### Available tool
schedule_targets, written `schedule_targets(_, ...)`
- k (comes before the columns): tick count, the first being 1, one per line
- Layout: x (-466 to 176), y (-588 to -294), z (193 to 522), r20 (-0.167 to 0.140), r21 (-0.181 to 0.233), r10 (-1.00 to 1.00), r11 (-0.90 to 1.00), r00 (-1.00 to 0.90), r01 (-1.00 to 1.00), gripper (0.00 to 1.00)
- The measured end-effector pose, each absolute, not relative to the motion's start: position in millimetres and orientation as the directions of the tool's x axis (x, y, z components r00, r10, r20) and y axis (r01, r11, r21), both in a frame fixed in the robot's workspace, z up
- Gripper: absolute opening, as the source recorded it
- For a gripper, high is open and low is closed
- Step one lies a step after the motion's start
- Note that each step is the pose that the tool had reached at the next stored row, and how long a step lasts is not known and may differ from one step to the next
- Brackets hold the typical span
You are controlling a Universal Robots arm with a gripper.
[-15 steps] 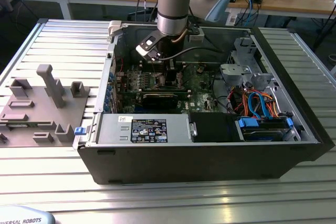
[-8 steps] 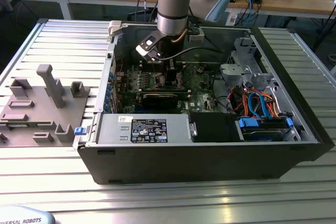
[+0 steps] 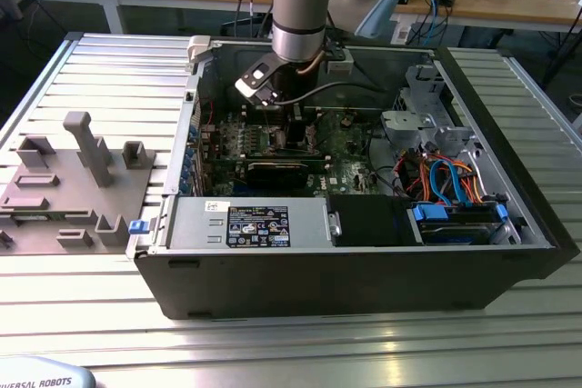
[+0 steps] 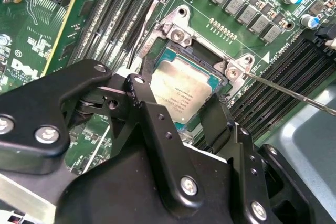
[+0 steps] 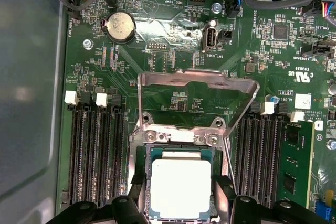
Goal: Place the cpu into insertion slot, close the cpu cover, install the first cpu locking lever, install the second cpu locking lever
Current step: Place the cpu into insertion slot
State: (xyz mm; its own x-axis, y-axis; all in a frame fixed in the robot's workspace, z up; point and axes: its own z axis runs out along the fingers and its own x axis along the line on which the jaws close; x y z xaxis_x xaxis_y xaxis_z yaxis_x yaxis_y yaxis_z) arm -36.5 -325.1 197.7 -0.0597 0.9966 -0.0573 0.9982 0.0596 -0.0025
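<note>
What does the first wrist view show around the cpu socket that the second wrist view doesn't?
First wrist view: the cpu cover as a whole frame, standing raised behind the socket, and a coin cell beyond it on the board.

Second wrist view: the gripper with its black linkage and screws, and the long run of a locking lever leading away from the socket corner.

Both wrist views: the cpu in the opening of the insertion slot, the cover not yet closed over it, and the gripper right at the chip.

Silvery cpu (image 5: 181,187) lies flat in the insertion slot (image 5: 178,136); the cpu cover (image 5: 197,77) stands tilted up, open
</note>
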Motion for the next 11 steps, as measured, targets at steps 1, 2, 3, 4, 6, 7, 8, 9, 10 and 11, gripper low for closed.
schedule_targets(1, -37.1, -325.1, 197.7, -0.057, -0.003, 0.997, 0.055, -0.055, 0.998, 0.63)
schedule_targets(2, -37.7, -325.1, 197.7, -0.056, -0.003, 0.997, 0.051, -0.051, 0.999, 0.63)
schedule_targets(3, -38.6, -325.1, 197.7, -0.055, -0.002, 0.997, 0.046, -0.046, 0.999, 0.63)
schedule_targets(4, -39.2, -325.1, 197.7, -0.054, -0.002, 0.998, 0.042, -0.042, 0.999, 0.63)
schedule_targets(6, -40.2, -325.1, 197.7, -0.051, -0.002, 0.998, 0.033, -0.033, 0.999, 0.63)
schedule_targets(7, -40.2, -325.0, 197.6, -0.05, -0.002, 0.998, 0.032, -0.032, 0.999, 0.63)
schedule_targets(8, -40.2, -325.0, 197.6, -0.05, -0.002, 0.998, 0.032, -0.032, 0.999, 0.63)
schedule_targets(9, -40.3, -325.1, 197.7, -0.05, -0.002, 0.998, 0.032, -0.032, 0.999, 0.63)
schedule_targets(10, -40.3, -325.2, 198.1, -0.05, -0.002, 0.998, 0.032, -0.032, 0.999, 0.63)
schedule_targets(11, -40.3, -325.2, 198.7, -0.05, -0.002, 0.998, 0.032, -0.032, 0.999, 0.63)
